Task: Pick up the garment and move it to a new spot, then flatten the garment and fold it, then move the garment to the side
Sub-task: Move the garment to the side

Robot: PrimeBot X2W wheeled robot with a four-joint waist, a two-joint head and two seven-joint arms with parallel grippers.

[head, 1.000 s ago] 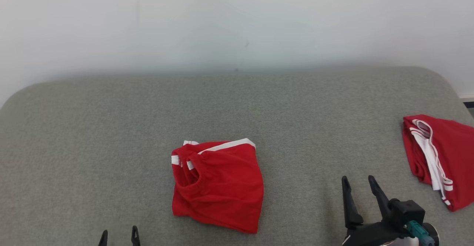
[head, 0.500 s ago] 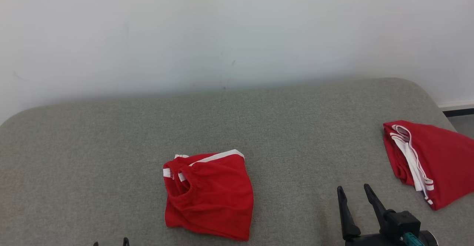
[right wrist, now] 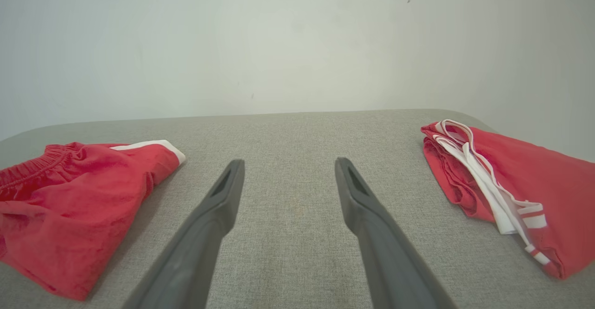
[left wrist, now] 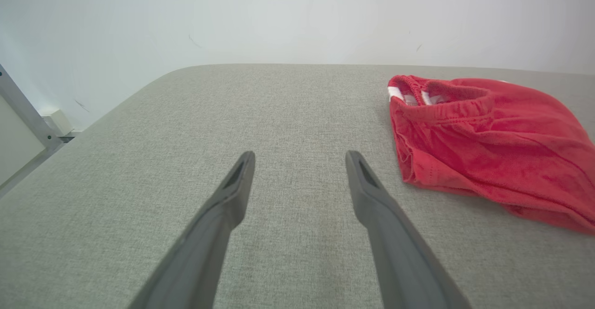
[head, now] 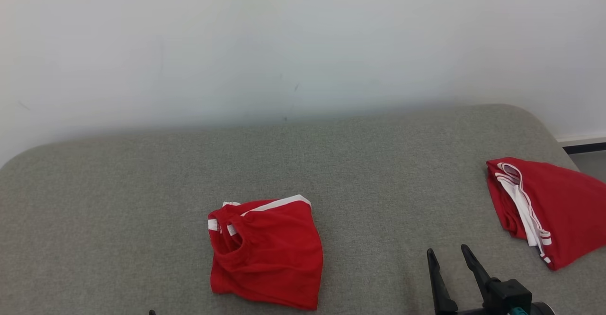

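- Head view: the red shorts [head: 267, 253] lie on the grey bench [head: 118, 201], in a loose, bunched fold with the waistband to the left. They are well to the left of the right fingers [head: 436, 279], which stand apart and hold nothing. A second red garment [head: 544, 206] with white trim lies to the right of those fingers, near the bench edge.
- Going by this layout, the shorts look like the piece in hand. They are roughly folded, so the step left is most likely moving them to the side, though a fresh pick-up cannot be ruled out.
- Left wrist view: the left fingers [left wrist: 223, 207] are spread wide over bare bench and touch no cloth. The shorts lie ahead and to their right, with the elastic waistband nearest the tips.
- Right wrist view: the right fingers have the shorts to their left and the second red garment to their right. Only bench lies between and ahead of them.
- Next move, as I judge it: one arm swings inward, comes down over a shorts edge and closes through all layers. Pinching only the top layer would let the fold fall open.
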